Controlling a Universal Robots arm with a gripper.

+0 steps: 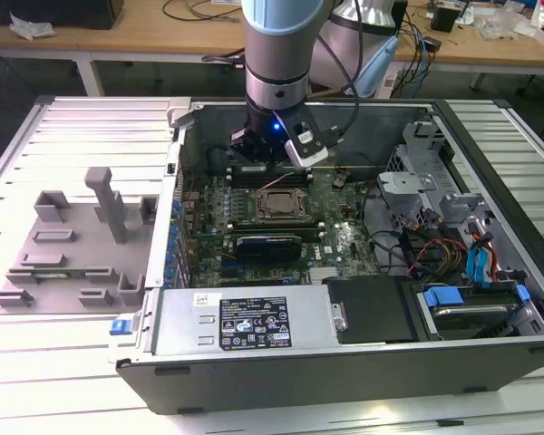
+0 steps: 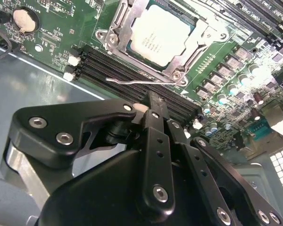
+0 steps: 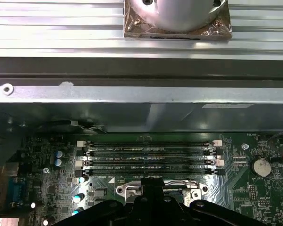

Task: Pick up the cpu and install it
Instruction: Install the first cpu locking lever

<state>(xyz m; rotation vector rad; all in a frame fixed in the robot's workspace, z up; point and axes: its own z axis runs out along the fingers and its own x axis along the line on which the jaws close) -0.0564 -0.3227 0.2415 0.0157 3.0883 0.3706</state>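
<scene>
Silvery cpu (image 2: 161, 38): 1, seated in socket | gripper (image 2: 155, 101): 1, above memory slots

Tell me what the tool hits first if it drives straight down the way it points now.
Most likely the memory slots beside the socket holding the cpu; the tool points at the motherboard there. Depth is uncertain, so the socket's lever might come first.

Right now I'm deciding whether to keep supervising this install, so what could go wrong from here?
The silvery square cpu lies in its metal socket frame, and the thin wire retention lever beside it looks unlatched, so the chip could shift if bumped. The black tool hangs low beside the dark memory slots and their white clips, so a sideways move might catch them.
</scene>
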